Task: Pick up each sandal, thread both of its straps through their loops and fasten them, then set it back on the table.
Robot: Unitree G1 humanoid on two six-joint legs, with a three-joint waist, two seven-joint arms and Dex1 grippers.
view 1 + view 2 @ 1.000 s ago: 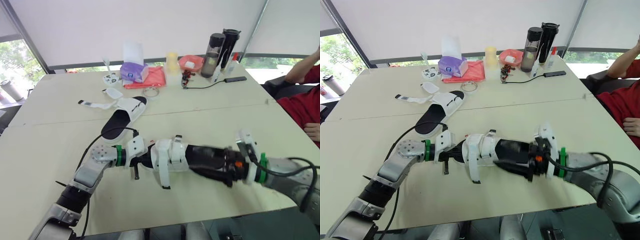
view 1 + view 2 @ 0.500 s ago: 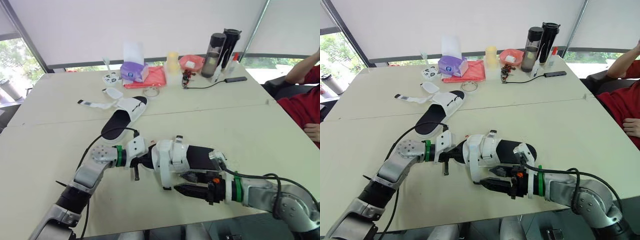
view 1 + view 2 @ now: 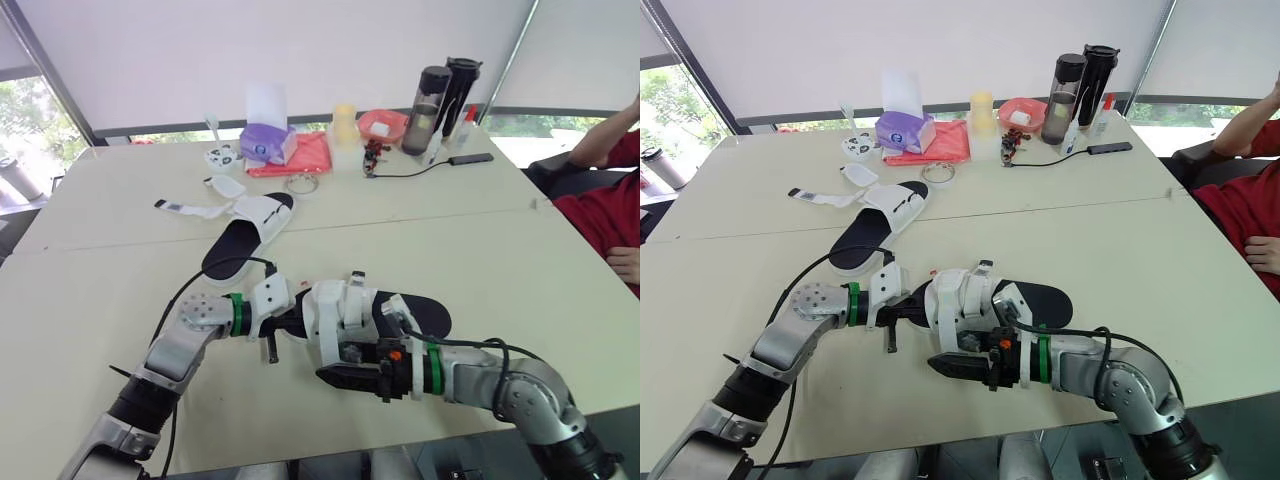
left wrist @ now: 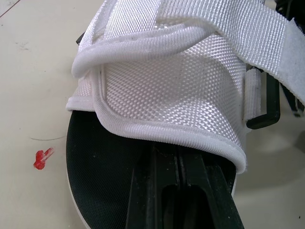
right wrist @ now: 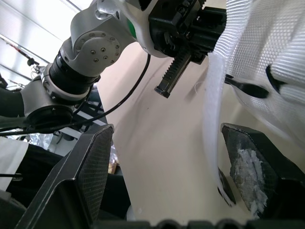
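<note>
A sandal point(image 3: 405, 312) with a black sole and white mesh straps lies near the table's front edge. My left gripper point(image 3: 292, 322) is shut on its toe end, with the fingers point(image 4: 176, 191) reaching in under the white upper point(image 4: 181, 90). One loose strap point(image 3: 328, 352) hangs down on the near side. My right gripper point(image 3: 335, 376) stands open right beside it, and the strap point(image 5: 212, 119) runs between its spread fingers point(image 5: 93, 176). A second sandal point(image 3: 240, 240) lies farther back on the left with its straps point(image 3: 195, 209) spread open.
At the far end stand a purple tissue box point(image 3: 266, 142), a red cloth point(image 3: 305, 156), a red bowl point(image 3: 382, 124) and two dark bottles point(image 3: 440, 95). A black cable point(image 3: 420, 168) trails there. A person's red sleeve point(image 3: 605, 215) is at the right edge.
My right arm has swung from the sandal's heel end round to its near side, and its open gripper now points left at the hanging strap. The left gripper has kept its hold.
</note>
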